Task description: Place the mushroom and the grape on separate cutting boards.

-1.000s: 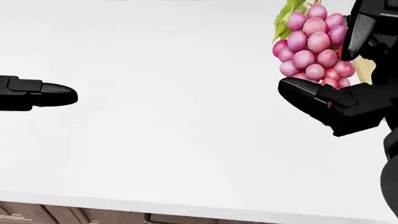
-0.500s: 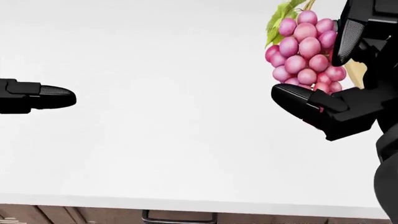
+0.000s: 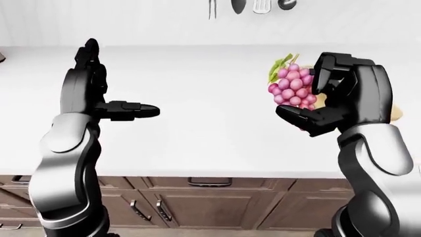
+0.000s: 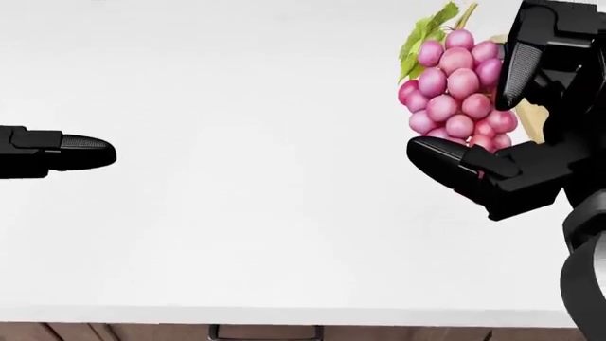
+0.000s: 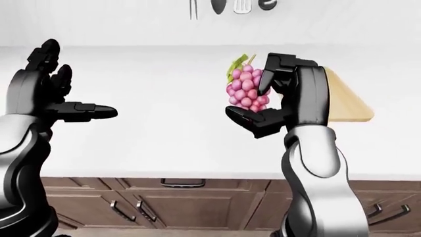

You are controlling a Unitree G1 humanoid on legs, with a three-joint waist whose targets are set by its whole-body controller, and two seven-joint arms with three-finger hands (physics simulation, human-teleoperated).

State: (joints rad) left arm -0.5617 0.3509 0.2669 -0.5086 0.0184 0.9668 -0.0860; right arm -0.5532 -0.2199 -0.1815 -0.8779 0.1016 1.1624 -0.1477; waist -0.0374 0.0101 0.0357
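Note:
A bunch of pink grapes (image 4: 455,89) with a green leaf hangs in the air above the white counter (image 4: 246,185). My right hand (image 3: 304,91) is shut on it, thumb under the bunch and fingers curled over its right side. Behind that hand, a tan cutting board (image 5: 345,101) lies on the counter at the right of the right-eye view, mostly hidden in the head view. My left hand (image 3: 118,81) is open above the counter at the left, fingers up and thumb pointing right, holding nothing. No mushroom shows in any view.
Kitchen utensils (image 3: 253,6) hang on the wall above the counter. Brown cabinet drawers and doors with dark handles (image 3: 210,197) run under the counter's near edge. White counter surface stretches between my two hands.
The right hand has carried the grapes slightly down and to the left in the head view. The picture has shifted a little. The left hand has barely moved.

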